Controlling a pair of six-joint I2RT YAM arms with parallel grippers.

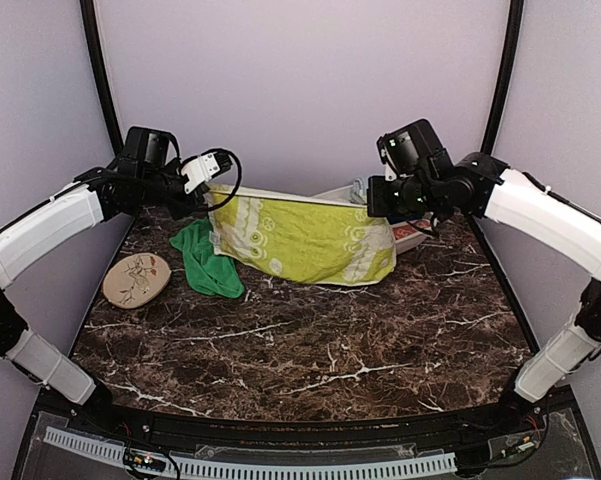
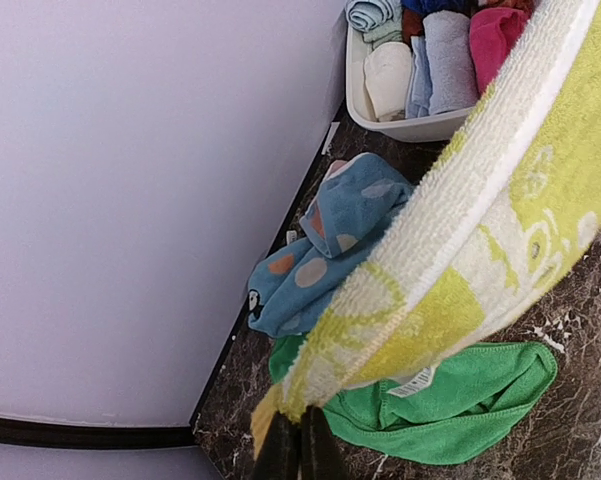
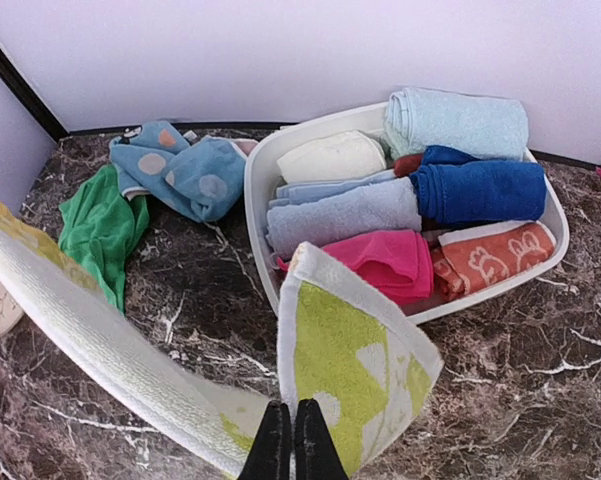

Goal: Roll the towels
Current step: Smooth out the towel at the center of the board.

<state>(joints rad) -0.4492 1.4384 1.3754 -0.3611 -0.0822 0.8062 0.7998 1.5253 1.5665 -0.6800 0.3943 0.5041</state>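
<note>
The left fingers point(image 2: 279, 458) and right fingers point(image 3: 272, 446) are each pinched tight on a top corner of the pale lime-yellow terry towel with white swirls point(image 1: 300, 240), hung between them over the dark marble counter point(image 1: 310, 340). Below the left fingers lies the crumpled bright green cloth towel point(image 1: 208, 262); beyond the right fingers sits a white plastic tub point(image 3: 253, 200).

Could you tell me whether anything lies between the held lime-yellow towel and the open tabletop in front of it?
Nothing visible does. The left end effector and right end effector hold the lime-yellow towel stretched between them. The green towel lies below its left end, the tan disc further left, the towel bin behind.
</note>
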